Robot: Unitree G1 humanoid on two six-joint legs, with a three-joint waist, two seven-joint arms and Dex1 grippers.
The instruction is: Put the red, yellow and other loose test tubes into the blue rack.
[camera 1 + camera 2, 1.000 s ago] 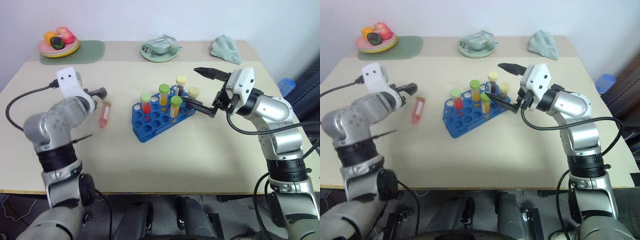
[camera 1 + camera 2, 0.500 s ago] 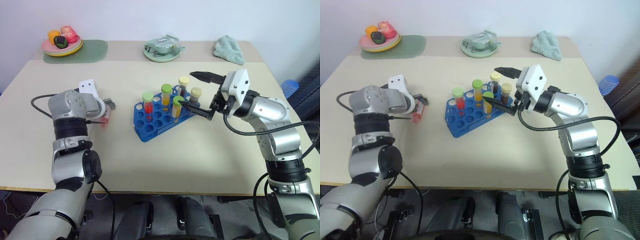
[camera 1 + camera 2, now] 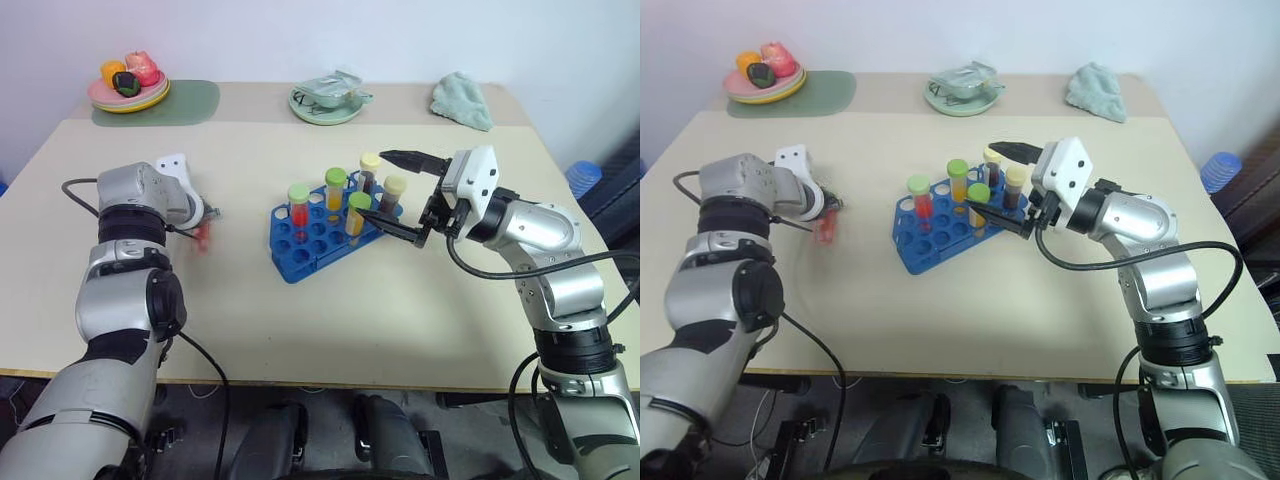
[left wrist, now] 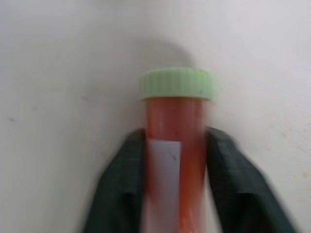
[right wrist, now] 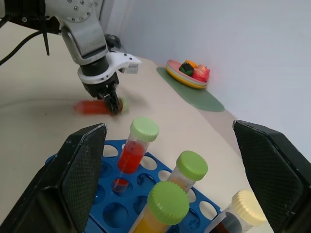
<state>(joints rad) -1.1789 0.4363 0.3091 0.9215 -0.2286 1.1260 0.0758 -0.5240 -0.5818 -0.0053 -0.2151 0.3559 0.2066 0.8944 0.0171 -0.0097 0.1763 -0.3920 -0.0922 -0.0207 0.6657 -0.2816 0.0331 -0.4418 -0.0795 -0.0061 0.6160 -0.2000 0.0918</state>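
A red test tube [image 4: 177, 145] with a pale green cap lies low at the table [image 3: 330, 320], left of the blue rack [image 3: 310, 245]. My left gripper [image 3: 205, 225] points down and is shut on it, one dark finger [image 4: 121, 189] on each side. The tube also shows as a red blur [image 5: 90, 107] in the right wrist view. Several capped tubes stand in the rack: a red one [image 3: 297, 200], an orange one [image 3: 334, 188], a yellow one [image 3: 357, 212] and two dark ones [image 3: 369, 168]. My right gripper [image 3: 375, 184] hovers open at the rack's right end, holding nothing.
At the back of the table are a plate of toy fruit [image 3: 128, 90] on a green mat [image 3: 190, 100], a pale green bowl [image 3: 325, 102] and a teal cloth [image 3: 462, 100]. A black cable [image 3: 80, 190] trails from my left wrist.
My left gripper came down over the red tube and shut on it. The right gripper stayed open beside the rack. The camera view shifted slightly.
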